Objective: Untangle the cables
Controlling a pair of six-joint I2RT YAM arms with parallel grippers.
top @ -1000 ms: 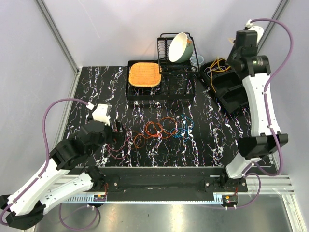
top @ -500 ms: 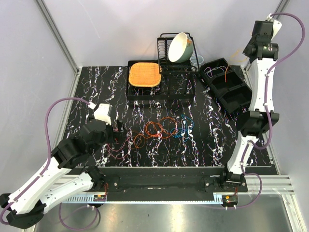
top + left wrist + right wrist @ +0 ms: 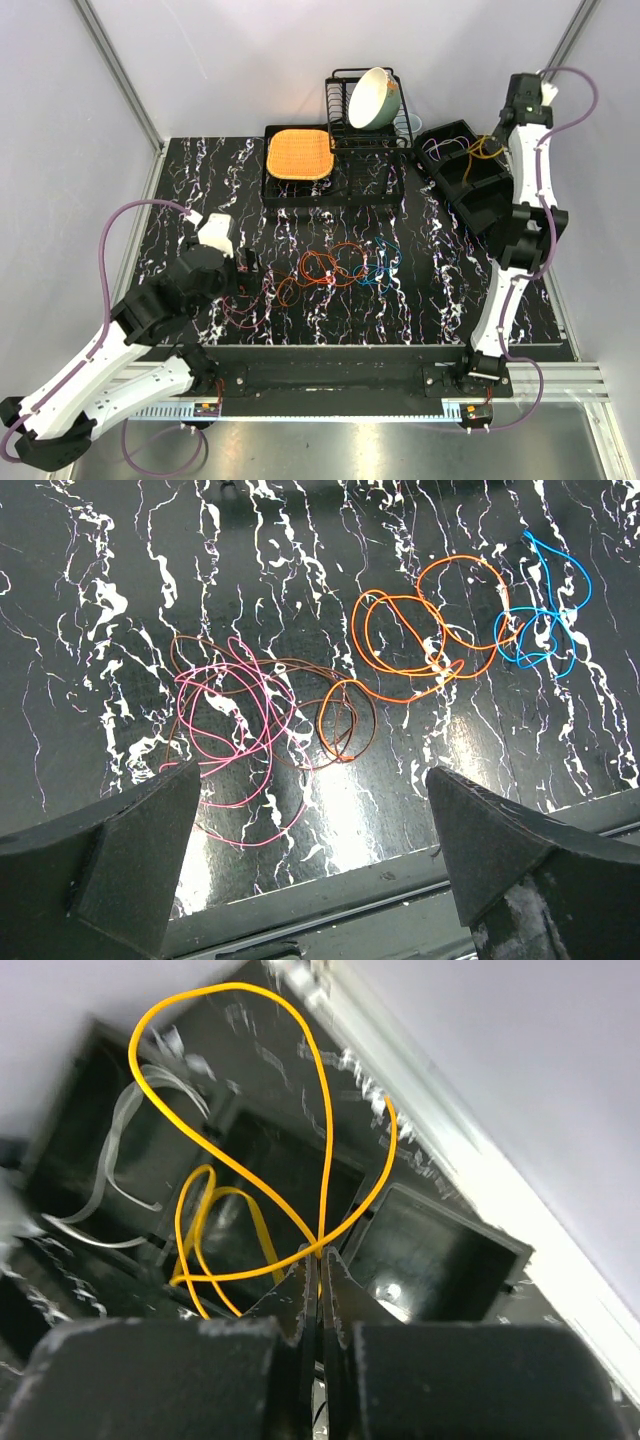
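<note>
The cables lie tangled on the black marble table: pink and maroon loops (image 3: pixel 230 730), a brown loop (image 3: pixel 345 720), orange loops (image 3: pixel 420 630) and blue loops (image 3: pixel 545 620). In the top view they form a row of orange-red (image 3: pixel 325 268), blue-green (image 3: pixel 383 262) and maroon (image 3: pixel 240 305) loops. My left gripper (image 3: pixel 315 810) is open and empty, hovering over the near table edge just short of the pink loops. My right gripper (image 3: pixel 320 1252) is shut on a yellow cable (image 3: pixel 329 1140) and holds it above the black compartment bin (image 3: pixel 490 205).
A pale clear cable (image 3: pixel 120 1150) lies in a bin compartment. A dish rack with a cream bowl (image 3: pixel 372 97) stands at the back. An orange mat (image 3: pixel 299 153) sits on a black tray beside it. A metal rail runs along the near table edge (image 3: pixel 330 905).
My right arm came down toward the bin with the yellow cable; the cable now hangs over the bin. The left arm shifted slightly forward.
</note>
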